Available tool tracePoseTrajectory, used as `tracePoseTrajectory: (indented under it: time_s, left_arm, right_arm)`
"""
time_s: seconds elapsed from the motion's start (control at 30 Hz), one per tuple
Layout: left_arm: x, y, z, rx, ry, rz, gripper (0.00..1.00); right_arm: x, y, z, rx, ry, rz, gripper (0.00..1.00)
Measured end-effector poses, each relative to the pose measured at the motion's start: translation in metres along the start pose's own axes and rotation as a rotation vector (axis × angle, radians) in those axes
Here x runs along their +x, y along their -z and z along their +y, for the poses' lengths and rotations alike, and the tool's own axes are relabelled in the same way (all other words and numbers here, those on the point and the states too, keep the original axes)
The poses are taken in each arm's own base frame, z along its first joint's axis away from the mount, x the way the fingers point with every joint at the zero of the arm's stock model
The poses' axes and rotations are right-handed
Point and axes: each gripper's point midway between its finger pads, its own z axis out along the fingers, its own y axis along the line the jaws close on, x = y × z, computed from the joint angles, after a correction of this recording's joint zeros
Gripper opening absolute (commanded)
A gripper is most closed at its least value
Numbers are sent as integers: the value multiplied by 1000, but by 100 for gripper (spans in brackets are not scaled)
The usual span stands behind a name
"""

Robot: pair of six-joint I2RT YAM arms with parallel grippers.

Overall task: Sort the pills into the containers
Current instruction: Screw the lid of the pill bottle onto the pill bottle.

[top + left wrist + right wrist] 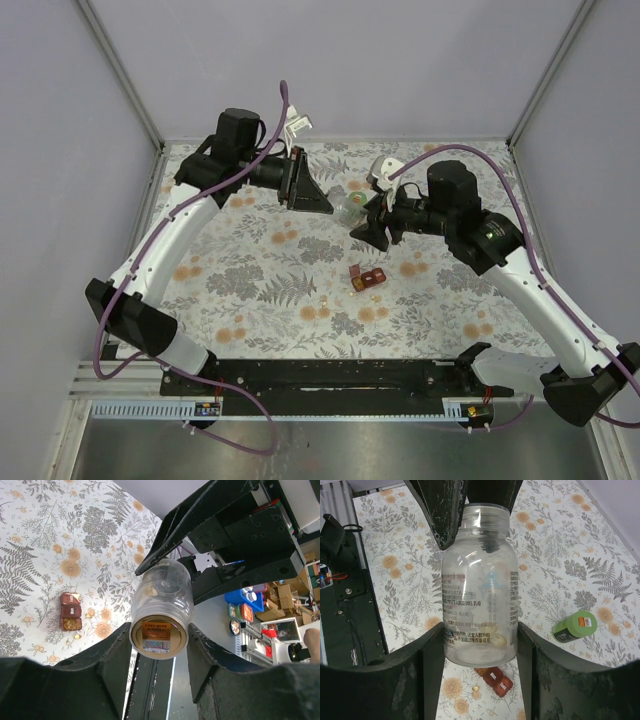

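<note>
you are looking at a worktop (250,290) covered in a cloth printed with grey ferns and orange flowers. your left arm (170,240) and right arm (530,280) reach in from either side and meet above its far middle. between them, off the cloth, is a clear bottle (477,570) with printed text on its side. the right claw (480,630) grips the bottle's body, one finger on each side. the left claw (159,645) is closed on the bottle's other end, its fingers touching both sides. a few pale pills sit inside the bottle.

a green bottle (574,626) stands upright on the cloth, just far of the held bottle. nearer you, at the middle, a dark-red pill box (70,611) lies open, with orange pills in its compartments. a few loose pills (90,614) lie just beside it.
</note>
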Motion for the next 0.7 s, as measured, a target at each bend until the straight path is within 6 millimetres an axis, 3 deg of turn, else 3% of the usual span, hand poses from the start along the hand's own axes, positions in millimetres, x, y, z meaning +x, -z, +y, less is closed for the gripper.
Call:
tracePoseTrajectory:
  time_s: [0.27, 0.37, 0.7]
  left_arm:
    - [9, 7, -5, 14, -139, 50, 13]
    - [13, 10, -5, 17, -202, 68, 0]
    - [16, 14, -4, 24, -358, 86, 0]
  right_arm:
    - [0, -3, 10, -63, -38, -7, 0]
    - [1, -6, 15, -100, -81, -7, 0]
    - [0, -9, 20, -167, -167, -21, 0]
